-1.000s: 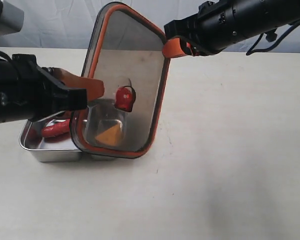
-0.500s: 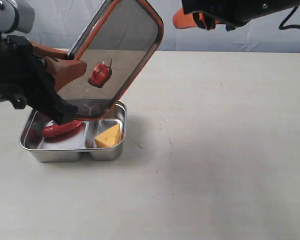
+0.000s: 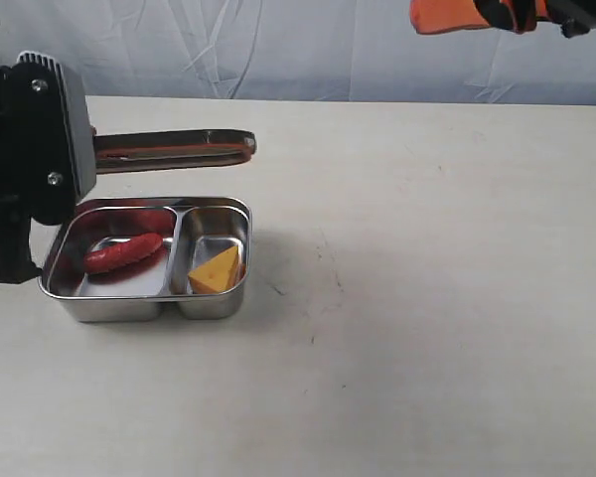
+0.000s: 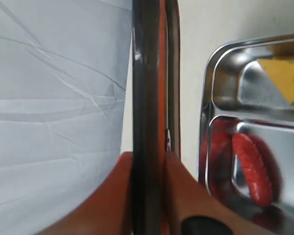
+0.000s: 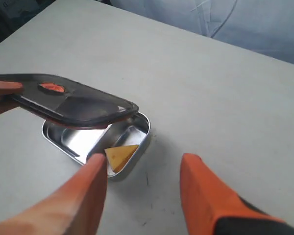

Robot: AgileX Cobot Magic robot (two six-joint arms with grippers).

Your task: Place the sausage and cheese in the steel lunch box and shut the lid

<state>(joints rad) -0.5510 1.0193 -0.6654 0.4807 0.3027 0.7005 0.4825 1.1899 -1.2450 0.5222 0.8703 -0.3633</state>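
The steel lunch box [image 3: 129, 308] stands open at the left of the table. The sausage [image 3: 124, 252] lies in its larger compartment and the cheese [image 3: 217, 270] in the smaller one. The dark lid [image 3: 179, 147] hovers level just above the box's far edge, edge-on in the exterior view, with my left gripper [image 3: 97, 149] shut on its left end. In the left wrist view both orange fingers [image 4: 186, 191] clamp the lid [image 4: 146, 73] beside the box [image 4: 208, 98]. My right gripper [image 3: 457, 14] hangs open high at the upper right, with nothing between its fingers [image 5: 191, 164].
A pale crumpled backdrop [image 3: 328, 50] closes off the table's far side. From the right wrist view the lid [image 5: 68, 100] with its orange valve tab [image 5: 51, 87] partly covers the box [image 5: 143, 128], and the cheese [image 5: 120, 154] still shows.
The right gripper let go of the lid, opened and rose away to the upper right. The left gripper swung the lid from steeply tilted to level above the box's back edge.
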